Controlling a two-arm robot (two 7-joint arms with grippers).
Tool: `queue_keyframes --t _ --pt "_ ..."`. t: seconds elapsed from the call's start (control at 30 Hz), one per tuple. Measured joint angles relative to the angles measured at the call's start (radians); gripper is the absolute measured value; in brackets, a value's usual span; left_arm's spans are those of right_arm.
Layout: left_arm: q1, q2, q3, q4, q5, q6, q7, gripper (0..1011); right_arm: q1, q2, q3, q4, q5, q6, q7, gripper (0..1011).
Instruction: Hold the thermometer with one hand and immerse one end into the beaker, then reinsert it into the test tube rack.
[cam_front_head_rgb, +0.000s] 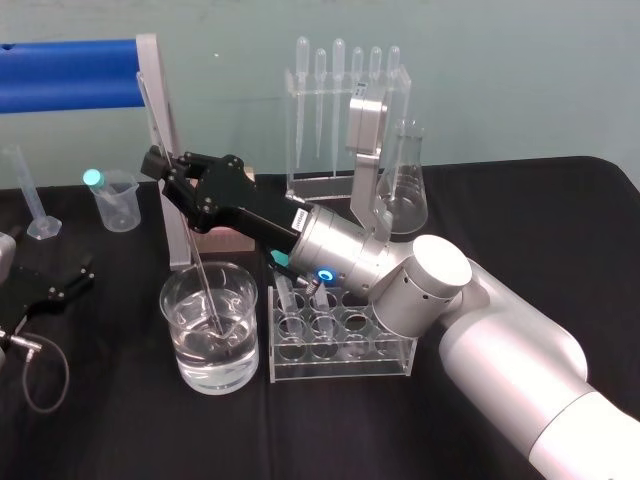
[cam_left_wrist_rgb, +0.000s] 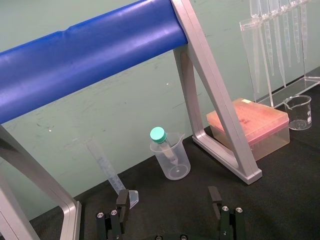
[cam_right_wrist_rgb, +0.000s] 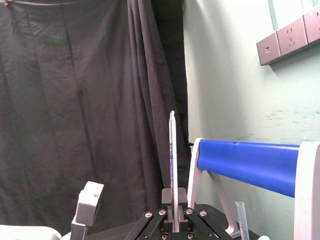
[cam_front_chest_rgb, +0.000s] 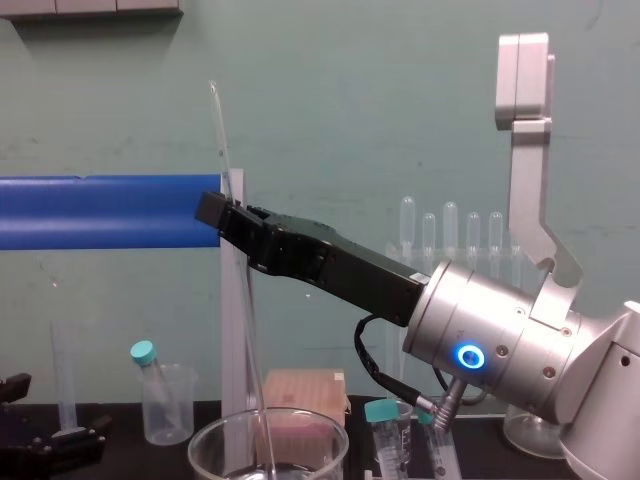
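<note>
1. Right arm (cam_front_head_rgb: 480, 330) comes in low from the right of the head view, crossing just above the back of the test tube rack (cam_front_head_rgb: 340, 368) toward the left.
2. Right gripper (cam_front_head_rgb: 163, 170) is clenched on the thermometer (cam_front_head_rgb: 195, 262), holding it above mid-length. In the wrist view the rod (cam_right_wrist_rgb: 172, 165) rises straight from btwn the closed fingers.
3. Thermometer is slightly tilted, top leaning left. Its lower end sits inside the beaker (cam_front_head_rgb: 172, 318), dipped into the clear liquid (cam_front_head_rgb: 215, 352) and apart from the glass wall. In the chest view the rod (cam_front_chest_rgb: 232, 250) goes down through the beaker's rim (cam_front_chest_rgb: 205, 440).
4. Edges: the beaker is just beside the rack's left end w/ a narrow gap. The grey leg (cam_front_head_rgb: 148, 50) of the blue bar (cam_front_head_rgb: 65, 75) frame is right behind it, close to the rod's upper part.
5. Open room: bare black cloth (cam_front_head_rgb: 330, 430) in front of beaker and rack, and btwn beaker and left gripper.
6. Left gripper (cam_front_head_rgb: 72, 280) is parked above the cloth at far left, fingers (cam_left_wrist_rgb: 122, 200) spread, grasping nothing.
7. Containers:
   - Beaker is roughly half full.
   - Rack's back row holds capped tubes (cam_front_chest_rgb: 383, 425).
   - Small plastic beaker (cam_front_head_rgb: 115, 205) holds a teal-capped tube.
   - Graduated cylinder (cam_front_head_rgb: 30, 195) is at far left.
   - Conical flask (cam_front_head_rgb: 405, 190) and pipette stand (cam_front_head_rgb: 345, 120) are at the back.
   - Pink box (cam_left_wrist_rgb: 250, 125) and small glass beaker (cam_left_wrist_rgb: 299, 111) are behind the frame leg.
</note>
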Motion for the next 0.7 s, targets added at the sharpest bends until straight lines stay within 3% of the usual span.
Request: queue_keyframes --t 0.7 --pt "0.0 0.0 0.0 0.0 0.0 0.0 0.0 1008 0.0 0.0 0.0 0.0 0.0 0.001 0.0 58"
